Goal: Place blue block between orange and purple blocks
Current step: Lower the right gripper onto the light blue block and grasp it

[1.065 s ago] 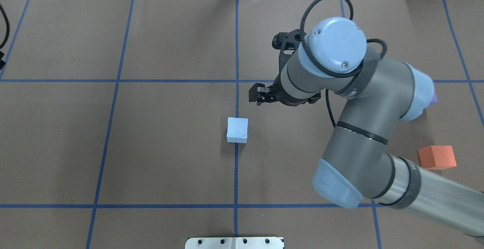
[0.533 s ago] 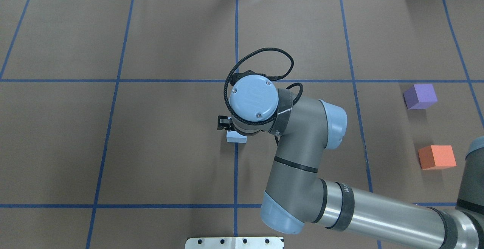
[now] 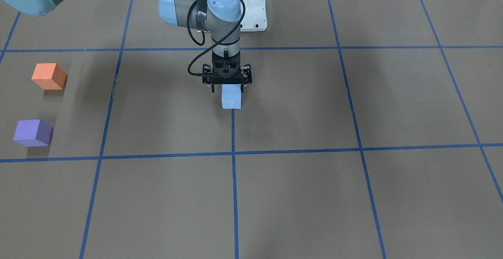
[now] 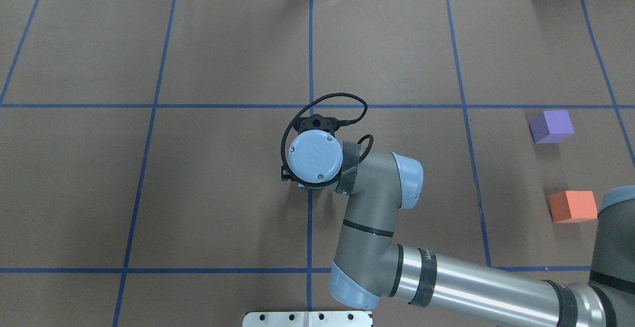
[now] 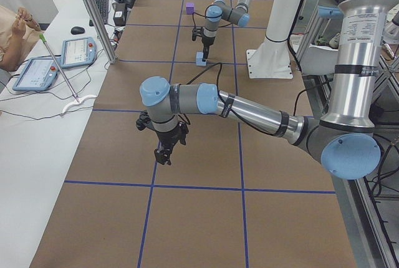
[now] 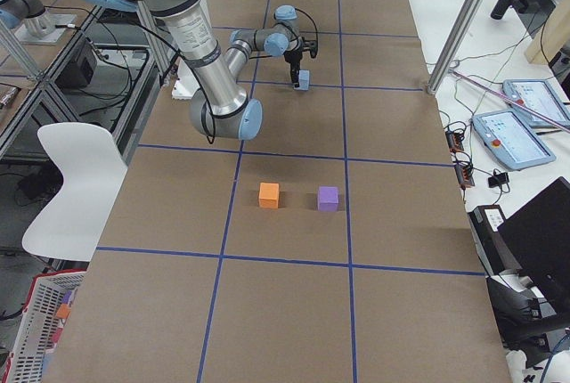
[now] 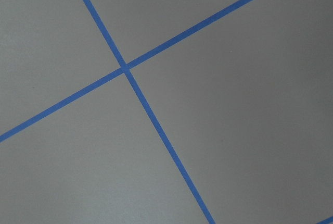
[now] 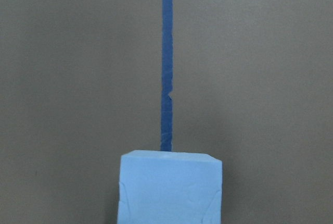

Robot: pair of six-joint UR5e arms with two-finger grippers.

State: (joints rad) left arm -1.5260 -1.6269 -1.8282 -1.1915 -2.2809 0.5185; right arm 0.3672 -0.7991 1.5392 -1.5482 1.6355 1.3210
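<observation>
The light blue block point(image 3: 231, 98) rests on the brown table on a blue tape line. My right gripper point(image 3: 227, 89) is open and points straight down over it, with one finger on each side of the block's top. The right wrist view shows the block point(image 8: 170, 187) close, at bottom centre. In the overhead view the wrist hides it. The orange block point(image 4: 573, 207) and the purple block point(image 4: 550, 126) sit apart at the right side. My left gripper point(image 5: 163, 153) hovers over the table's left end; it is open.
Blue tape lines point(image 4: 310, 59) divide the table into a grid. A metal plate point(image 4: 307, 318) sits at the near edge. The white robot base point(image 3: 257, 11) stands behind the right arm. Tablets point(image 5: 37, 71) and cables lie on a side bench.
My right arm has swung left and toward the robot, from beyond the blue block to directly above it. Its wrist now hides the block from overhead. The purple block is uncovered.
</observation>
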